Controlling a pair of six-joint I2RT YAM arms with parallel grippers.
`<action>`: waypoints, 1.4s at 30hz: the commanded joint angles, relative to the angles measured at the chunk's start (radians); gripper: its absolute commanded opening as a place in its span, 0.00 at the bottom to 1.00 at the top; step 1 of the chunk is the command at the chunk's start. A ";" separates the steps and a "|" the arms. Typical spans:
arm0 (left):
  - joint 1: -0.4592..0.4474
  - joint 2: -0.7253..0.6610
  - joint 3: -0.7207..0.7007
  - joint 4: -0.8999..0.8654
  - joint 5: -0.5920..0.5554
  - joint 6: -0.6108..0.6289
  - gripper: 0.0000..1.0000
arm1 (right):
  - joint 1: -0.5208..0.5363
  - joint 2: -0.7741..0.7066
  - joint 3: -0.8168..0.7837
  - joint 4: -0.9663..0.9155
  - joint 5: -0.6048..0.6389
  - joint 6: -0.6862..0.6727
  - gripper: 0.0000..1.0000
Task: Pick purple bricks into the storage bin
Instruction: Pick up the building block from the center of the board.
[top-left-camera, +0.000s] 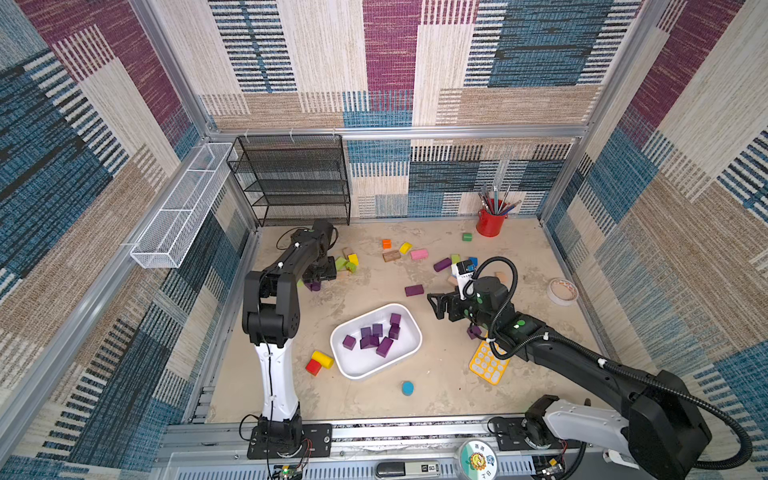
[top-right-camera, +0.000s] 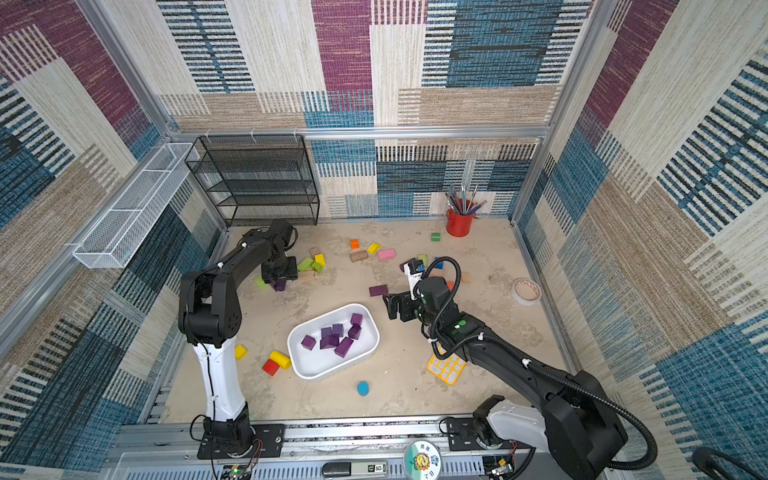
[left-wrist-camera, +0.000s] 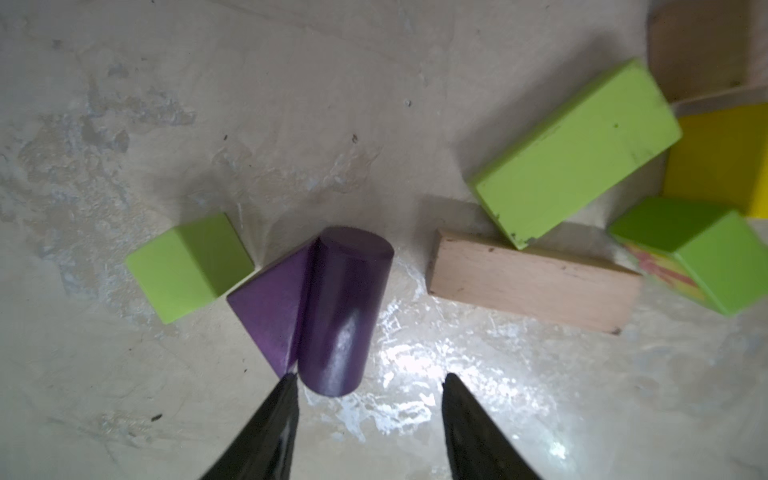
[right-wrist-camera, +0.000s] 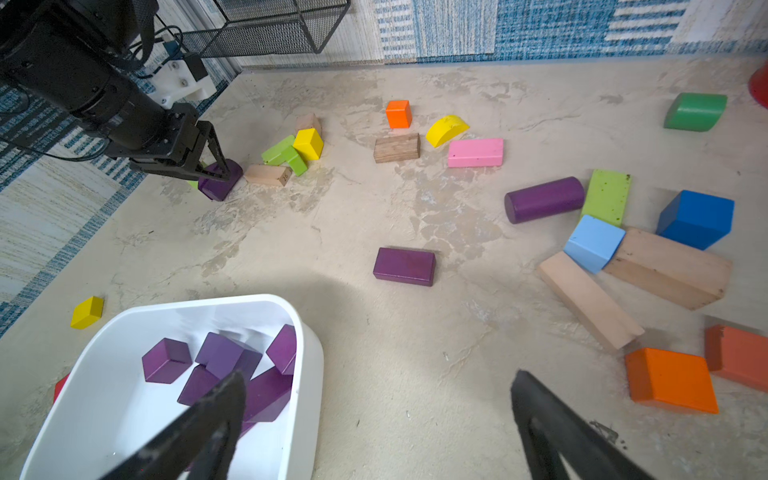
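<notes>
The white storage bin (top-left-camera: 360, 362) (top-right-camera: 318, 362) (right-wrist-camera: 309, 374) holds several purple bricks (top-left-camera: 376, 338). At the far left, a purple cylinder (left-wrist-camera: 345, 307) (right-wrist-camera: 220, 183) lies against a purple wedge (left-wrist-camera: 270, 307). My left gripper (left-wrist-camera: 370, 378) (right-wrist-camera: 212, 166) is open low over them. One fingertip touches the cylinder's near end, and a gap separates it from the other. A purple oblong brick (top-left-camera: 414, 290) (right-wrist-camera: 404, 266) and a longer purple cylinder (top-left-camera: 442, 264) (right-wrist-camera: 544, 199) lie on the floor. Another purple piece (top-left-camera: 473, 331) shows beside my right arm. My right gripper (top-left-camera: 433, 306) (right-wrist-camera: 378, 378) hangs open and empty beside the bin's rim.
Green blocks (left-wrist-camera: 575, 153) and a bare wood block (left-wrist-camera: 532, 282) crowd the left gripper. A pink block (top-left-camera: 419, 254), blue cube (right-wrist-camera: 696, 218), yellow keypad toy (top-left-camera: 488, 363), red pen pot (top-left-camera: 490, 222), tape roll (top-left-camera: 562, 291) and black rack (top-left-camera: 291, 178) stand around.
</notes>
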 joint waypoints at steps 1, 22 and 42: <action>0.001 0.015 0.014 0.008 0.013 0.042 0.57 | -0.001 0.008 0.011 0.020 -0.027 -0.005 1.00; 0.015 0.113 0.092 -0.017 0.015 0.089 0.54 | -0.001 0.006 0.016 0.004 -0.022 -0.011 1.00; 0.016 0.132 0.075 -0.029 0.020 0.075 0.32 | -0.001 0.035 0.008 0.020 -0.025 -0.005 0.99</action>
